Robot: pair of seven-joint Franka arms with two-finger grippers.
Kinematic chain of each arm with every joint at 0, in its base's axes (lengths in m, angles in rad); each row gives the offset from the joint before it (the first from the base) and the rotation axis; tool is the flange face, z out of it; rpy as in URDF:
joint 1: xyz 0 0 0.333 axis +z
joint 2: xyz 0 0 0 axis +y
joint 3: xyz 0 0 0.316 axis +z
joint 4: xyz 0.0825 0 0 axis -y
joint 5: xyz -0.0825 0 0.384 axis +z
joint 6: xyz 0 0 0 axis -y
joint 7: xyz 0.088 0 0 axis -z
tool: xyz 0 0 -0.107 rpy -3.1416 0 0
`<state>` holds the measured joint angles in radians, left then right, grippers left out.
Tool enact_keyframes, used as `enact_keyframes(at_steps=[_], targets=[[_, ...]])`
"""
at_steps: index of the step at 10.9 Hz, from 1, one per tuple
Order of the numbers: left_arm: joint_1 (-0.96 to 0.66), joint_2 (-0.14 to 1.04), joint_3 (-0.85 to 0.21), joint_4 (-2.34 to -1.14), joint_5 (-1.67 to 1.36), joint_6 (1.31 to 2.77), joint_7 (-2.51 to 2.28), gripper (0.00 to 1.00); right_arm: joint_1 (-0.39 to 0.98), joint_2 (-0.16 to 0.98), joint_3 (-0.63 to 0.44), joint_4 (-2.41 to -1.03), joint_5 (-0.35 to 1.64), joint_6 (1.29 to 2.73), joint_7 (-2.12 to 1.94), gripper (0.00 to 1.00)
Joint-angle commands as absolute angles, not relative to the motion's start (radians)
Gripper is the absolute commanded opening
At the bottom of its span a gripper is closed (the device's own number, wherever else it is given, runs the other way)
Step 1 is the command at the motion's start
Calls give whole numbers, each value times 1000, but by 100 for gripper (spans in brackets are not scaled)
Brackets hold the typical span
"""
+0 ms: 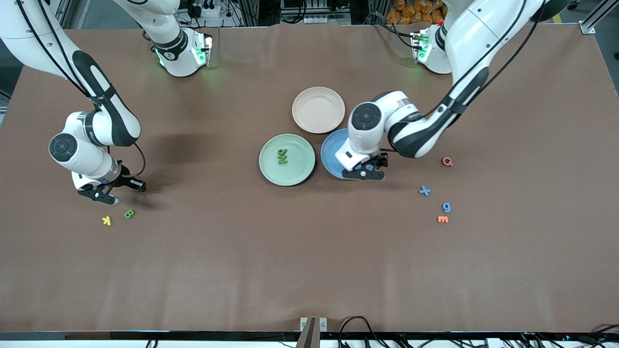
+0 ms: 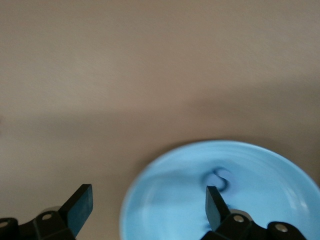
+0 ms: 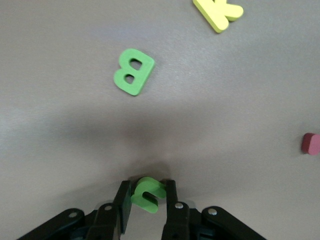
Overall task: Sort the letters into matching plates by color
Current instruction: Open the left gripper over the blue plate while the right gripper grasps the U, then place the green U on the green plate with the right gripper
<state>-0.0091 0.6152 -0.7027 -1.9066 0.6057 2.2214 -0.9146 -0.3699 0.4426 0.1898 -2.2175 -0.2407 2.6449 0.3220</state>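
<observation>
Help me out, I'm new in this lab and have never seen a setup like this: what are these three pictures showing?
Two robot arms work at a brown table, sorting small letters by color into plates. The wide picture looks down from across the table; the other two come from cameras on each arm's wrist.

The left gripper hangs open over the blue plate, where a blue letter lies. The right gripper is shut on a green letter, low over the table at its own end, close to the green B and a yellow K.

The green plate holds green letters; a beige plate stands beside it. A blue X, a blue g, an orange letter and a red letter lie loose.
</observation>
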Motion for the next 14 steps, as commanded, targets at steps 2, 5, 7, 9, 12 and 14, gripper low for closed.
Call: enact_keyframes(at_steps=[2, 5, 7, 9, 12, 14], targets=[[99, 558, -703, -1925, 606, 2178, -698, 100, -329, 367, 252, -2233, -247, 2586, 382, 7], [159, 557, -704, -1933, 606, 2178, -562, 100, -182, 354, 252, -2226, -242, 2586, 504, 8], [178, 561, -704, -1934, 606, 2180, -511, 100, -77, 353, 252, -2217, -241, 2586, 590, 8], [222, 569, -704, -1936, 607, 2187, -413, 100, 45, 354, 252, -2203, -241, 2586, 700, 9], [273, 569, -704, -1969, 607, 2242, -356, 100, 211, 363, 250, -2172, -230, 2585, 846, 9], [326, 571, -704, -2014, 632, 2314, -344, 100, 303, 374, 249, -2154, -226, 2585, 920, 9]])
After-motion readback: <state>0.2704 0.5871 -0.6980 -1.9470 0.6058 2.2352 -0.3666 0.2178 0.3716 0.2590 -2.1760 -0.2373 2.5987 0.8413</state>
